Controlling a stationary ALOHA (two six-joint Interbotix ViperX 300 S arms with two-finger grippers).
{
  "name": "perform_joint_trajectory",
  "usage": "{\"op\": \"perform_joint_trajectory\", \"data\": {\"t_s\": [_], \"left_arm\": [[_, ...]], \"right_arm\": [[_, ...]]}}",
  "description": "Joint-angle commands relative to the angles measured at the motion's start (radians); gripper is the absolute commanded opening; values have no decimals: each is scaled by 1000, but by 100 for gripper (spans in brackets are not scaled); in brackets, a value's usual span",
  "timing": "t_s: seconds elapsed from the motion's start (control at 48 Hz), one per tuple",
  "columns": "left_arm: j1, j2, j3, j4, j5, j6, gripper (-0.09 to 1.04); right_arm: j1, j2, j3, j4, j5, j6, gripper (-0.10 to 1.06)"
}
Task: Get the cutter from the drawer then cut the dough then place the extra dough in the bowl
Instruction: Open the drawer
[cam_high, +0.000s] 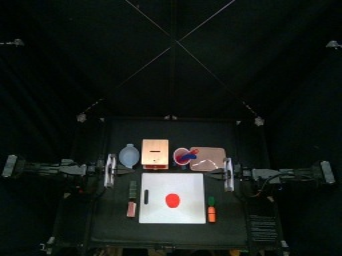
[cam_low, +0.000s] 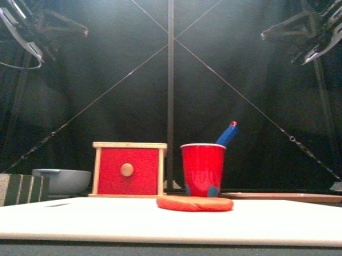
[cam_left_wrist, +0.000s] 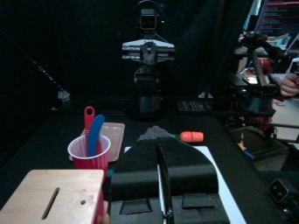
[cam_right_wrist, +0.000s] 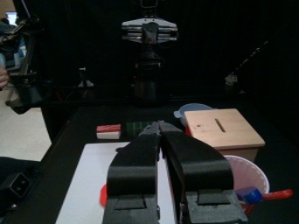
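Tabletop (cam_high: 107, 225) space toward the front is taken up mostly by the white cutting board (cam_high: 187, 185). Behind the board stand the wooden box (cam_high: 155, 152) with its red drawer front (cam_low: 130, 170) closed, the blue-grey bowl (cam_high: 128, 156) just to its left, and the red cup (cam_high: 185, 156) with a blue toy knife (cam_low: 227, 132) to its right, beside the pink tray (cam_high: 210, 155). The dough (cam_high: 171, 199), a flat red disc, lies near the middle of the board. The left gripper (cam_left_wrist: 162, 133) and right gripper (cam_right_wrist: 160, 129) hang high above the board's left and right sides, facing each other, each with its jaws pressed together and holding nothing. The dough sits below and between them, well apart from both. A small red toy (cam_high: 131, 207) lies off the board's left edge and a small orange toy (cam_high: 211, 213) lies at its right edge.
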Motion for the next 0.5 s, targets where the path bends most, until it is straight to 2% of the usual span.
{"op": "perform_joint_trajectory", "data": {"t_s": [0.021, 0.25, 0.5], "left_arm": [[0, 60, -6, -2, -14, -5, 4], [-20, 206, 0, -78, -126, -11, 4], [-129, 397, -2, -272, -331, -12, 6]], "right_arm": [[-9, 44, -12, -5, -5, -6, -7], [-78, 201, -86, -57, -57, -3, -5], [-143, 505, -264, -135, -181, -3, -5]]}}
